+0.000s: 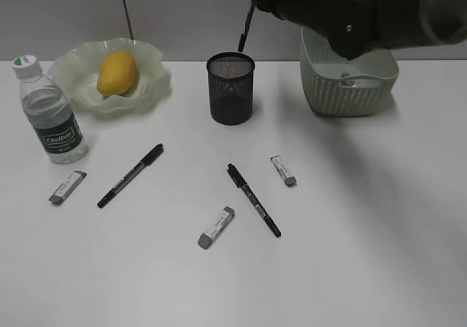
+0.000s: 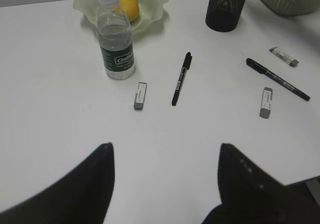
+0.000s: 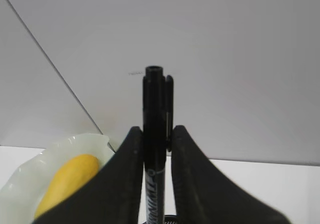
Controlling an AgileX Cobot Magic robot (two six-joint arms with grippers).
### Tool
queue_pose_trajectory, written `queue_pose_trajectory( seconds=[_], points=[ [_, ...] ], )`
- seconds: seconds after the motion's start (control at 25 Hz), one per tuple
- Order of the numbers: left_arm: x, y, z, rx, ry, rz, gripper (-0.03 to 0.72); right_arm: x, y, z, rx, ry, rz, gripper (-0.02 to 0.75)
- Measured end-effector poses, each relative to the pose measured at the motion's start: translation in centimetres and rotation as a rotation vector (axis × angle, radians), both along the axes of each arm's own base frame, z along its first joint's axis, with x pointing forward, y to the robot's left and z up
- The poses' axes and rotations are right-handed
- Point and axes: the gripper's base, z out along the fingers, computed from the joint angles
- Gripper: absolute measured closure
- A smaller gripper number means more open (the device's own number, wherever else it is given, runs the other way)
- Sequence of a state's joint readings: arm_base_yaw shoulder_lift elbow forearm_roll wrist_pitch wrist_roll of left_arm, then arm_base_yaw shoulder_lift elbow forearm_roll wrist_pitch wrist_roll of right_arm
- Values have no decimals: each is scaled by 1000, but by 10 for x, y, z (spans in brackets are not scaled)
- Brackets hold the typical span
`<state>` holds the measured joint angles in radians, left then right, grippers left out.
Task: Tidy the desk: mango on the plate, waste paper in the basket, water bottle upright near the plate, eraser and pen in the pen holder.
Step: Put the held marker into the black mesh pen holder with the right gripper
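My right gripper is shut on a black pen and holds it upright above the black mesh pen holder. In the right wrist view the pen stands between the jaws. The mango lies on the green plate. The water bottle stands upright next to the plate. Two more pens and three erasers lie on the desk. A small waste paper wad lies in the basket. My left gripper is open and empty over bare desk.
The right arm spans the top right of the exterior view, above the basket. A grey wall stands behind the desk. The left wrist view shows the bottle, a pen and an eraser ahead of the jaws.
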<state>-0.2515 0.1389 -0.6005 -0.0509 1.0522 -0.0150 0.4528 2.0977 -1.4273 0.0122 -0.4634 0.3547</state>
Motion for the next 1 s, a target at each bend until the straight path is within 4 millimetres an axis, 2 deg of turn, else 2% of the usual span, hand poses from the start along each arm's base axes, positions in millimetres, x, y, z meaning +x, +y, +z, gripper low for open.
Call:
queue_pose_trajectory(
  seconds=[0.16,0.36,0.44,0.52,0.6,0.68,0.8,1.0],
  points=[
    [0,0,0,0,0,0,197,12,6,-21,-11,21,1,594],
    [0,0,1,-3,-10,0,197,14,10,-41,-71,32,40,572],
    [1,0,2,-8,-27,1,197,14,11,-46,-85,37,49,507],
    [2,0,3,-10,-35,2,197,14,11,-48,-89,41,52,406],
    [2,0,3,-10,-37,2,197,14,11,-48,-89,41,52,314],
    [2,0,3,-11,-37,2,198,14,11,-48,-91,41,54,267],
    [2,0,3,-10,-38,2,198,12,10,-46,-114,77,53,248],
    [2,0,4,-12,-44,2,198,-1,2,-13,-245,187,64,246]
  ],
)
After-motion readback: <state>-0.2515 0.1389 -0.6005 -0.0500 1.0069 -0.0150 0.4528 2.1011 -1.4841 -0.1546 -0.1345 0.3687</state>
